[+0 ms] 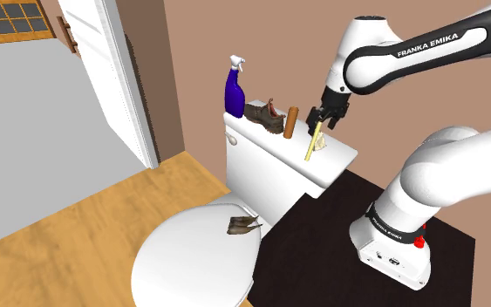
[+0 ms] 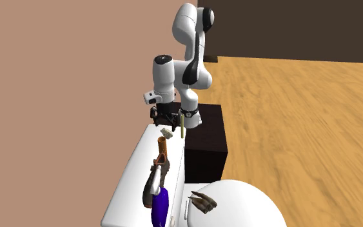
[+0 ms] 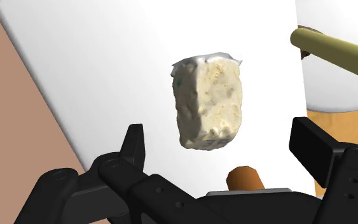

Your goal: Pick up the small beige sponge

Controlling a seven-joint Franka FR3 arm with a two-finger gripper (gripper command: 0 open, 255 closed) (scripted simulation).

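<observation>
So, gripper [image 3: 222,137]: released, fingers spread wide, clasping nothing.
Sponge [image 3: 209,102] place: lying on the white toilet tank lid [image 3: 107,63], at the end nearest the stand, to the right of the brown cylinder [image 1: 292,122] in the shoulder view.
Sponge from hand: straight ahead of the palm, between the two fingers yet apart from both.
Long axis: runs across the line joining the fingers, so they would close on its narrow width.
Sponge look: small pale beige block, pitted, with rounded corners; probably soft.
Neighbour: an olive stick [image 3: 336,51] stands just beyond one finger, near enough to be knocked.
Next move, judged: straight descent, then close.
</observation>
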